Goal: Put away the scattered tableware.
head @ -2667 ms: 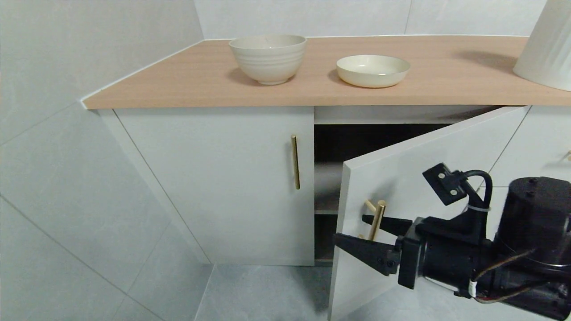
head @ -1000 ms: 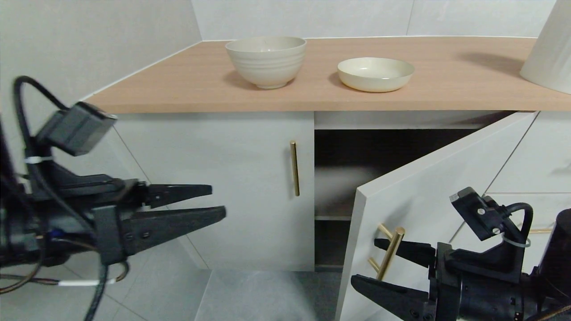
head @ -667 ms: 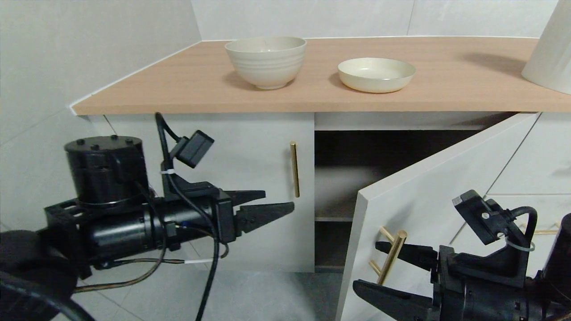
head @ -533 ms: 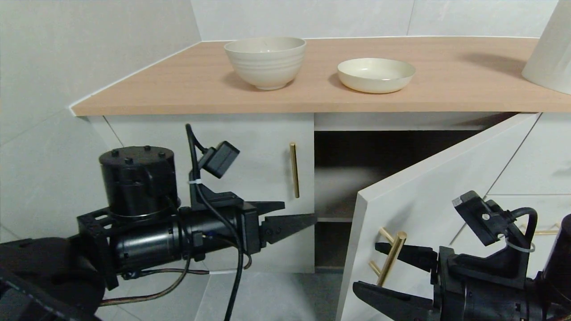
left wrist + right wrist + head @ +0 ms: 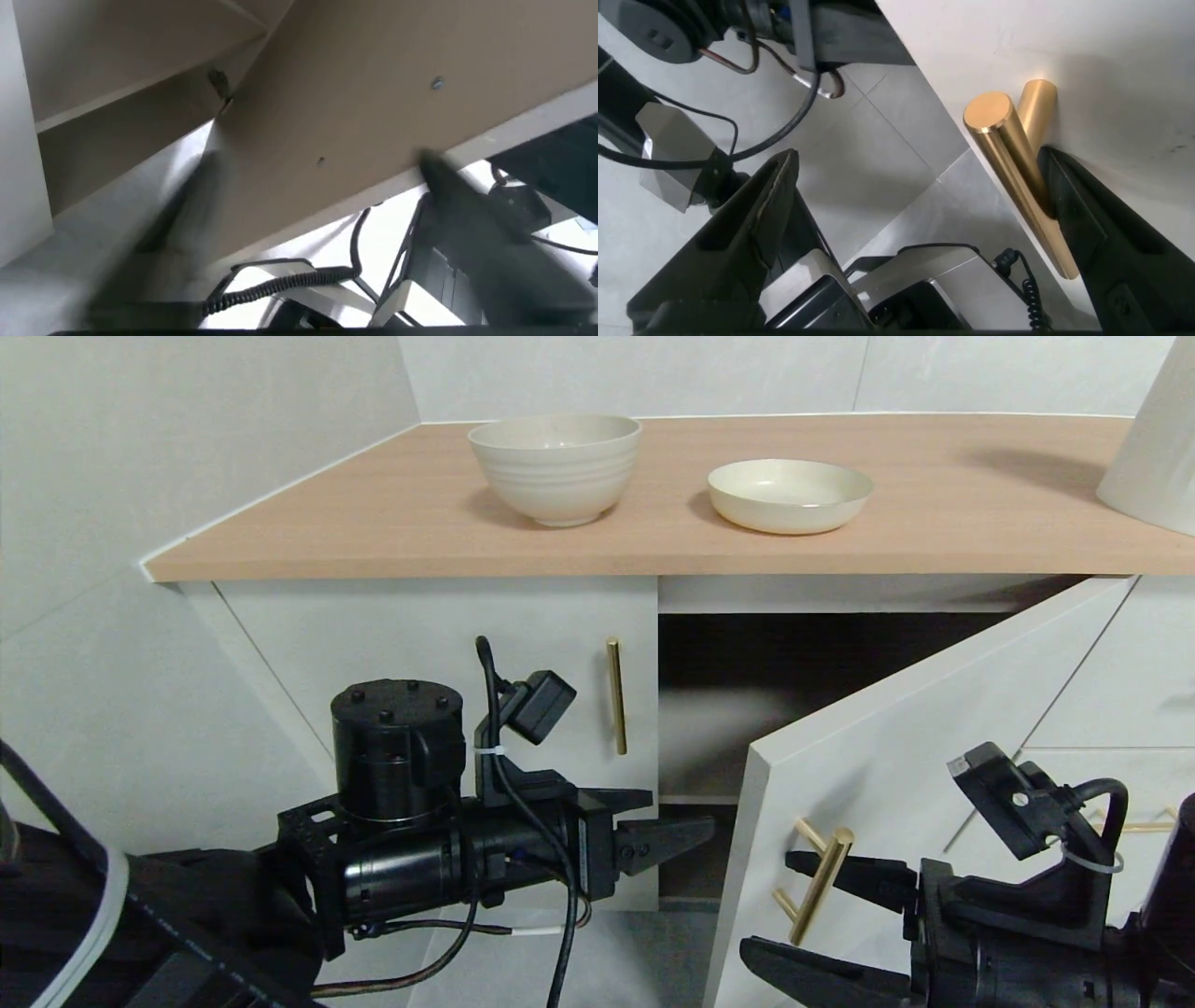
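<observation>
A deep ribbed cream bowl (image 5: 555, 467) and a shallow cream dish (image 5: 789, 495) stand side by side on the wooden countertop (image 5: 373, 532). Below them, the right cabinet door (image 5: 896, 747) stands ajar, with its gold handle (image 5: 820, 885) (image 5: 1018, 177) between the spread fingers of my right gripper (image 5: 770, 907) (image 5: 915, 159), which is open. One finger (image 5: 1092, 233) lies close against the handle. My left gripper (image 5: 680, 812) (image 5: 322, 163) is open and empty, low at the mouth of the cabinet opening, beside the door's free edge.
The left cabinet door (image 5: 448, 691) is closed, its gold handle (image 5: 616, 695) just above my left gripper. A shelf (image 5: 700, 775) shows inside the dark cabinet. A tall white vessel (image 5: 1153, 439) stands at the counter's right end. Tiled walls close the left side.
My left arm came in from the left and moved right and down to the cabinet opening. The right gripper stayed around the handle, and the door swung a little wider since the oldest frame.
</observation>
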`<state>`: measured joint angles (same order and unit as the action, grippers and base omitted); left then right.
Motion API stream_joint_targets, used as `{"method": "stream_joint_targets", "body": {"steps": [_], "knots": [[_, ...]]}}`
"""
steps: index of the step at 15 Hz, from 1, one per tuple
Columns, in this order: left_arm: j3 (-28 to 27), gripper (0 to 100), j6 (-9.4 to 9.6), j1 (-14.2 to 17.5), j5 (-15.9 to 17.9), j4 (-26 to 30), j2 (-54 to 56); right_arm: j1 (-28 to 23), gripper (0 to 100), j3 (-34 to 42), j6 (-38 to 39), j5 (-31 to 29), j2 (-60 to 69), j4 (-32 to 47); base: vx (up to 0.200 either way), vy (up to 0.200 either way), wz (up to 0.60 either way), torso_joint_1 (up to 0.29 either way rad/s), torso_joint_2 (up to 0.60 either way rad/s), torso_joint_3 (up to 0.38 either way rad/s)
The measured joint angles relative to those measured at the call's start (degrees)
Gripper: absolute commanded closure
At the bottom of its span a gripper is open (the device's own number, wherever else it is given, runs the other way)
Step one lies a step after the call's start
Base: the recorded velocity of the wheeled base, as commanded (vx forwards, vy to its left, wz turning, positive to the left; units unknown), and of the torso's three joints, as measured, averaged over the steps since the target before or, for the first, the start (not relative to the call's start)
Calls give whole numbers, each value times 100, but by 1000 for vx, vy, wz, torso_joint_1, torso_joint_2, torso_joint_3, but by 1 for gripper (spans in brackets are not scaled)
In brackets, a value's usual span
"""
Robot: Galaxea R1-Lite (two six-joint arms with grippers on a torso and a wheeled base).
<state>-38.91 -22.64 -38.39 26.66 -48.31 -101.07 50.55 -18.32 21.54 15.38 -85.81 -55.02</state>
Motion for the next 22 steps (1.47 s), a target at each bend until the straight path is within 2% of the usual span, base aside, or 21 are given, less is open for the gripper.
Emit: {"method": "stream_joint_targets", "body": {"steps": [8,10,15,17,19,22], "knots": [[-135,100,0,-9,-6,-240,-321,-1,0,22,5,-9,67,28,0,0,0,0,0,0],[-171,100,-13,-11,-1,-446,-458,-4,0,24,5,-12,76,24,0,0,0,0,0,0],[-343,100,1,-102,57,-1883,-1158,-4,0,24,2,-28,188,37,0,0,0,0,0,0],[-364,100,6,-295,65,-2818,-1525,-4,0,16,0,-33,207,33,0,0,0,0,0,0],[-290,100,9,-485,84,-3082,-1703,-23,0,11,-4,-41,222,28,0,0,0,0,0,0],[-224,100,9,-594,152,-3181,-1740,-207,0,-2,-400,-33,260,33,0,0,0,0,0,0]]}}
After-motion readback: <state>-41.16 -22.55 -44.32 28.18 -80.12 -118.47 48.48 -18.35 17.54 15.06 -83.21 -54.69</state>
